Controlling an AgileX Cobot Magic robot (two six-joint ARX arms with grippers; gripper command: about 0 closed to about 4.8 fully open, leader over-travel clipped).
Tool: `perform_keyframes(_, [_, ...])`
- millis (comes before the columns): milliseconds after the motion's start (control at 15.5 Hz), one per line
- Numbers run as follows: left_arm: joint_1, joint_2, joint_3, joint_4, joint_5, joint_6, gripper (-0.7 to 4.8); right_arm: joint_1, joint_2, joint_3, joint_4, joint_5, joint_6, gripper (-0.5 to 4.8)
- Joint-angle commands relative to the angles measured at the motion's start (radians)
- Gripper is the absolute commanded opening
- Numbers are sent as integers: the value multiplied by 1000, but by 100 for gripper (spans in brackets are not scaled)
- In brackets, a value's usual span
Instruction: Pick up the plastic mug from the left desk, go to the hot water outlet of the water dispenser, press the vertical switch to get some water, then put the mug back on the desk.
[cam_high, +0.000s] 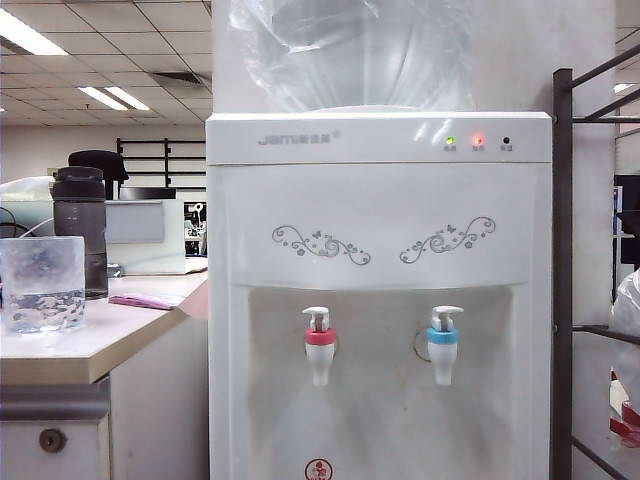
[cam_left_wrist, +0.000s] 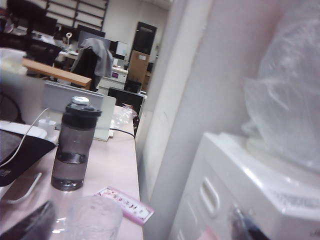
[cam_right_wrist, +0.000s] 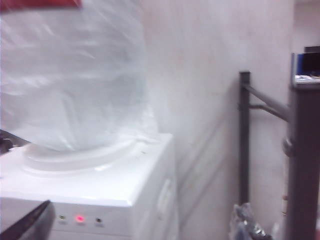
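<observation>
The plastic mug (cam_high: 42, 284) stands on the left desk (cam_high: 110, 335) near its front edge, with a little water in it. To its right is the water dispenser (cam_high: 380, 230). The hot water outlet (cam_high: 320, 350) has a red collar, and the vertical switch (cam_high: 317, 319) sits on top of it. Neither gripper shows in the exterior view. In the left wrist view my left gripper (cam_left_wrist: 140, 222) is open and high above the desk, with the mug (cam_left_wrist: 95, 217) below and beyond its fingers. My right gripper (cam_right_wrist: 140, 225) is open and empty in front of the dispenser's top (cam_right_wrist: 100, 185).
A dark grey bottle (cam_high: 80, 232) with a black lid stands behind the mug. A pink card (cam_high: 145, 300) lies on the desk. A blue-collared tap (cam_high: 443, 350) sits right of the red one. A dark metal rack (cam_high: 563, 270) stands right of the dispenser.
</observation>
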Motion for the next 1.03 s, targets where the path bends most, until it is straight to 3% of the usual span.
perform_keyframes(64, [-1,173,4,138,15,41,479,2,118,115,-2,-69,0,479])
perform_keyframes(193, [0,379,3,248,-23,76,479,2,232,192,16,-89,-56,479])
perform_keyframes(322, [0,679,3,425,-225,97,479,10,359,247,27,-118,-98,479])
perform_keyframes(387, [0,736,3,474,-256,98,479,21,376,249,36,-118,-98,479])
perform_keyframes(451, [75,1194,4,826,-250,107,479,239,552,249,122,24,-193,479])
perform_keyframes(580, [116,1317,5,930,-240,98,479,311,617,249,147,69,-238,479])
perform_keyframes(644, [126,1492,67,1022,-222,69,479,359,729,249,232,119,-241,479])
perform_keyframes(1031, [126,1748,220,1024,-207,116,479,358,780,249,289,121,-263,479])
